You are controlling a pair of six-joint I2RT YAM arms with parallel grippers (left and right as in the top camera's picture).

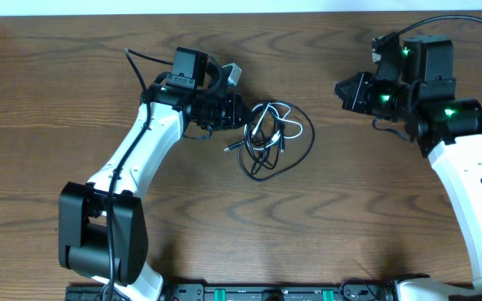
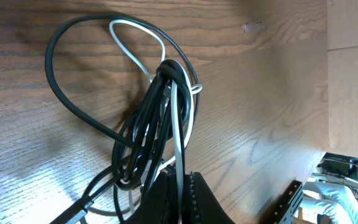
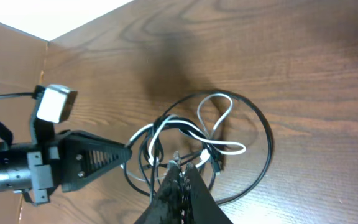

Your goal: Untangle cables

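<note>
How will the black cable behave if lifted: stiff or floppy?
Probably floppy: the black cable lies in loose loops. It would likely drag the white cable along, since the two are intertwined. Being thin, it seems light.

In left wrist view, cables [image 2: 166,112] run behind left gripper [image 2: 180,182] and off bottom edge, so contact pt is hidden; overhead, plugs [image 1: 229,149] too small to make out; right wrist view, right gripper [image 3: 181,168] covers loop's lower part.
</note>
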